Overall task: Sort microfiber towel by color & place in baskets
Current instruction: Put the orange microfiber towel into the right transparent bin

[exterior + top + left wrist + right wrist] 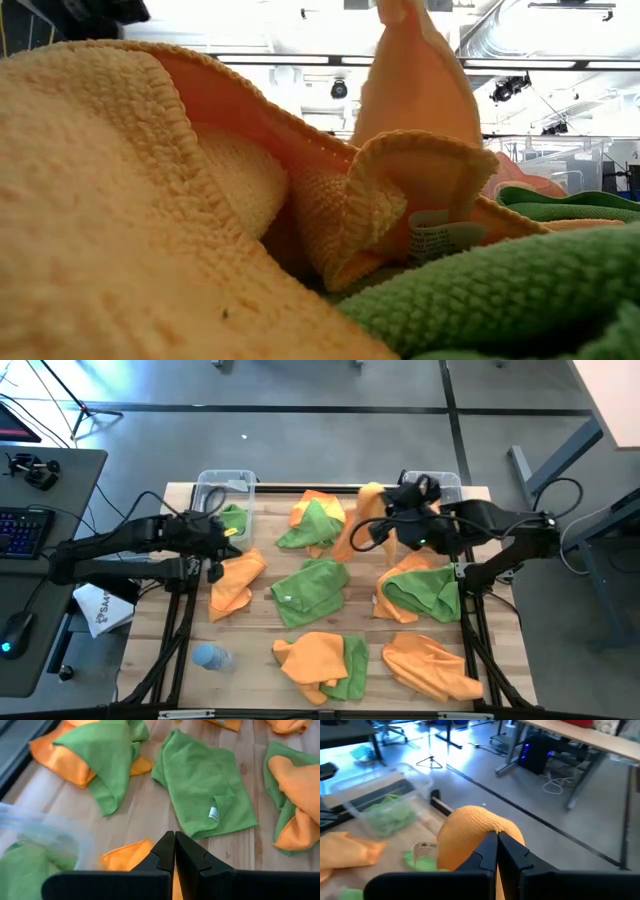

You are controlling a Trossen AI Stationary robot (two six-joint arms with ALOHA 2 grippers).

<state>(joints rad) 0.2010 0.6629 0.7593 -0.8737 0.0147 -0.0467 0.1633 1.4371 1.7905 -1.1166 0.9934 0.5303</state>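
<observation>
While right gripper [496, 840] pinches orange towel [470, 832] near right basket [440, 484], left gripper [175, 845] waits pressed together beside left basket [222, 485].

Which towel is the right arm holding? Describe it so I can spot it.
Look at the clear tub at the table's far right corner. Just left of it, the right gripper pinches an orange towel. It alone hangs off the table; the others lie flat.
</observation>
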